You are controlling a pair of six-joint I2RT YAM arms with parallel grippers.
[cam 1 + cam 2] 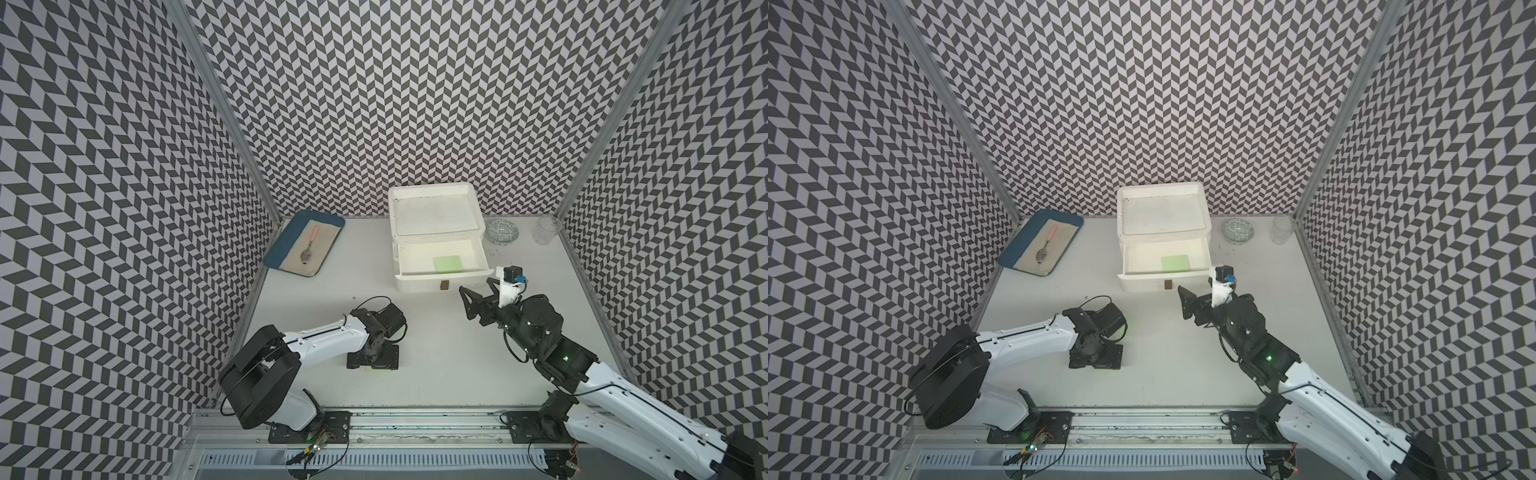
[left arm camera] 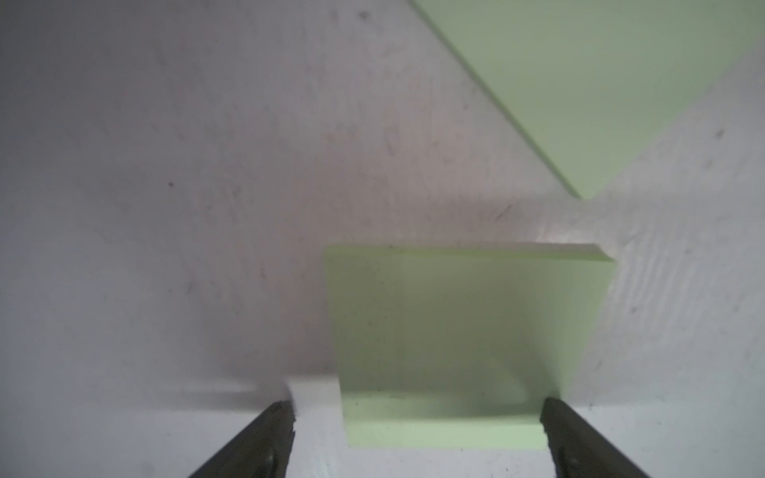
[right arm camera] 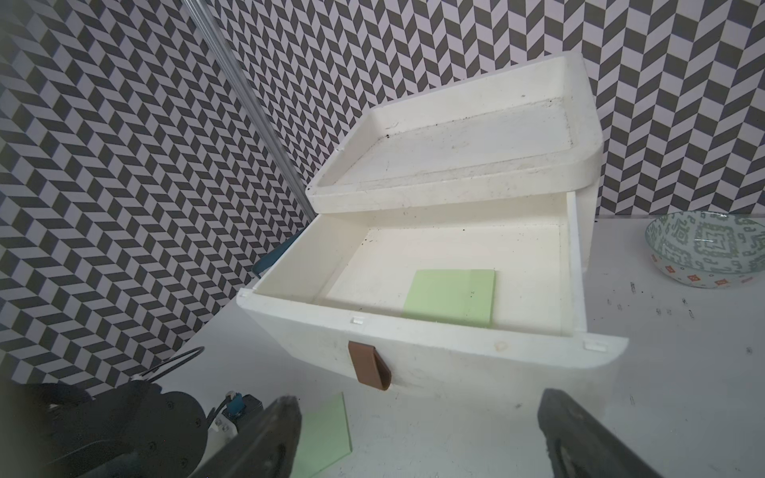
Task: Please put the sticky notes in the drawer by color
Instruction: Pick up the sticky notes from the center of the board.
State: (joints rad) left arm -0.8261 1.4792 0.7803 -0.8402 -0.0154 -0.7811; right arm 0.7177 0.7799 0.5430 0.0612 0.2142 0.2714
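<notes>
While left hand [image 2: 418, 438] straddles curled green note [image 2: 455, 331], unclenched, well before drawer [image 1: 419, 281]: thin sheet may slip or crumple when pinched; right hand [image 3: 418, 414] released, empty, near drawer front.

The drawer [image 1: 415, 257] is reachable from above, the top tray [image 1: 432, 216] overhanging only its rear

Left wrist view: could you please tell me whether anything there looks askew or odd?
Yes: the green sticky note between the fingers of the open left gripper appears bent, with part of it curling up off the table, unlike the flat green note beside it.
</notes>
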